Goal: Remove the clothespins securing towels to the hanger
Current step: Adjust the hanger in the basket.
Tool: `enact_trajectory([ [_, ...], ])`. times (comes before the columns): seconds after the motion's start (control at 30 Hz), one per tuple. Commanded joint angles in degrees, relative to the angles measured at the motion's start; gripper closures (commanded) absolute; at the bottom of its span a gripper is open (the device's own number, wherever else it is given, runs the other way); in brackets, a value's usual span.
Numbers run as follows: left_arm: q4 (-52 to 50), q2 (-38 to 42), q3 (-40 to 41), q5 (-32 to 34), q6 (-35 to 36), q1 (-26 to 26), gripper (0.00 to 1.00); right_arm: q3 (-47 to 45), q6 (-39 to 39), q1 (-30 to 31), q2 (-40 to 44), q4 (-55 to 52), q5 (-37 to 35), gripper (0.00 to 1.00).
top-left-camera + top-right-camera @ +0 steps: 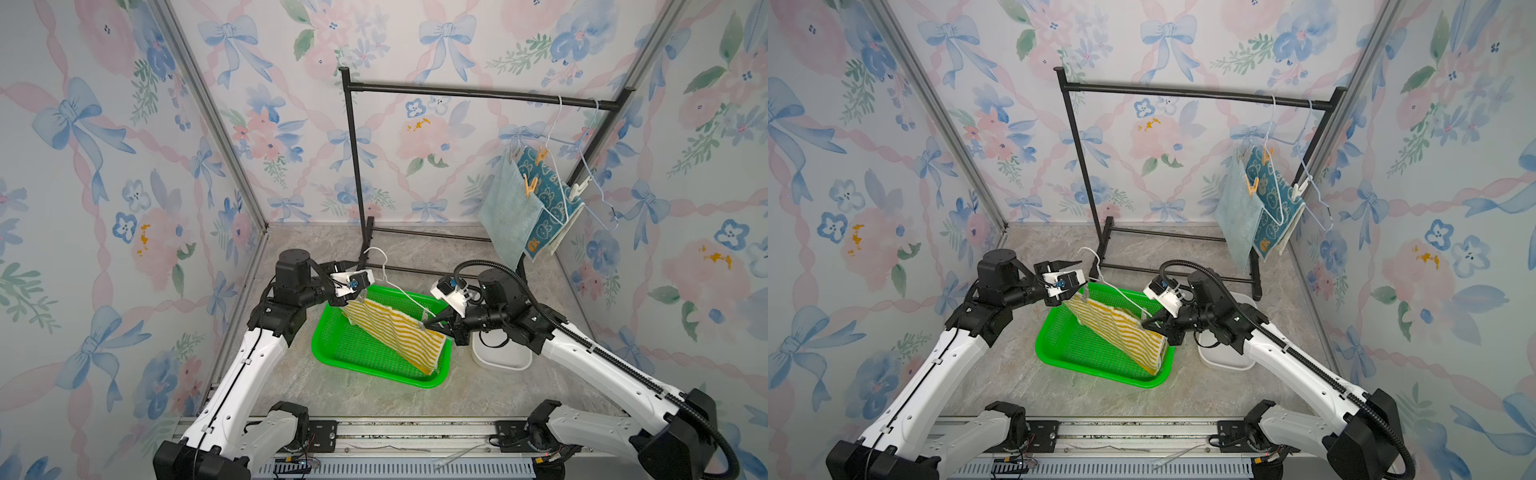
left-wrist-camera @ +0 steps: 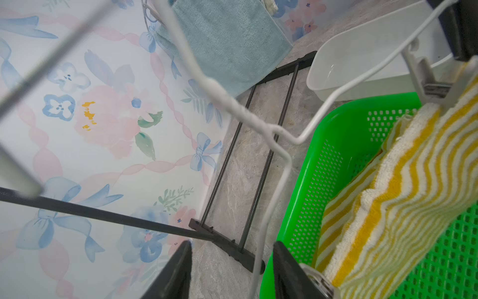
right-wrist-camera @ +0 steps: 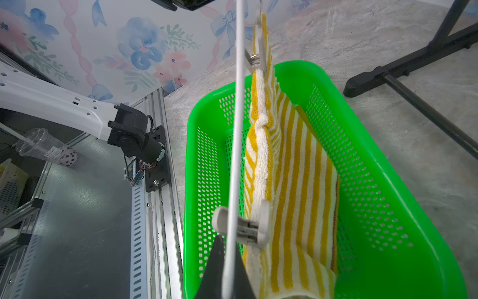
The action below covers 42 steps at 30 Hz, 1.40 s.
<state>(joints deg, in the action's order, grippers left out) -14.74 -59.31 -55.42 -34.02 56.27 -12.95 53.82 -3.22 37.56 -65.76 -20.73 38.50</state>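
Note:
A white wire hanger (image 1: 400, 291) with the yellow-and-white striped towel (image 1: 395, 332) pinned to it is held over the green basket (image 1: 332, 353). My right gripper (image 3: 227, 243) is shut on the hanger wire (image 3: 239, 103), just behind a grey clothespin (image 3: 243, 227). A second clothespin (image 3: 256, 59) clips the towel's far end. My left gripper (image 2: 232, 244) is open there, the wire (image 2: 284, 160) passing between its jaws untouched and that clothespin (image 2: 318, 282) against the outside of one finger. On the rack hang the teal towel (image 1: 505, 212) and bunny towel (image 1: 548, 208) with tan clothespins (image 1: 530, 185).
The black rack (image 1: 355, 166) stands behind the basket, its foot bars (image 2: 258, 165) close to my left gripper. A white bin (image 1: 503, 361) sits under my right arm. A light blue hanger (image 1: 598, 195) with a towel in its white clip (image 1: 578, 189) hangs at the rack's right end.

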Motion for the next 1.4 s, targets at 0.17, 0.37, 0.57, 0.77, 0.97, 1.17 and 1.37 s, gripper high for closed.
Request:
enact_trajectory([
  [0.17, -0.6, -1.1, -0.8, -3.1, 2.6, -0.7, 0.7, 1.6, 0.3, 0.3, 0.5, 3.6, 2.7, 1.0],
  [0.37, -0.7, -1.5, -0.4, -3.2, 3.0, -1.6, 0.79, 2.3, 0.6, 0.6, 0.2, 3.9, 3.0, 1.0],
  [0.57, -0.6, -1.3, 0.3, -2.1, 3.5, -2.2, 0.87, 2.3, 0.7, 1.0, 0.2, 4.0, 3.4, 1.0],
  [0.77, -0.6, -0.2, 1.7, 1.0, 2.6, -2.9, 1.0, 3.6, 0.4, 1.0, 0.3, 1.0, 1.4, 0.92],
  [0.97, -0.7, 1.3, 3.6, 4.9, -1.6, -4.0, 1.0, 6.4, -2.2, 1.1, 1.0, -6.5, -2.7, 0.68],
  [1.17, -2.3, 3.2, 4.7, 8.7, -8.8, -4.7, 1.0, 8.2, -4.8, 1.8, 4.3, -12.4, -11.3, 0.53],
  [1.37, -6.0, 2.6, 5.7, 9.6, -13.2, -6.3, 1.0, 7.5, -7.0, 3.3, 8.8, -14.5, -19.6, 0.45],
])
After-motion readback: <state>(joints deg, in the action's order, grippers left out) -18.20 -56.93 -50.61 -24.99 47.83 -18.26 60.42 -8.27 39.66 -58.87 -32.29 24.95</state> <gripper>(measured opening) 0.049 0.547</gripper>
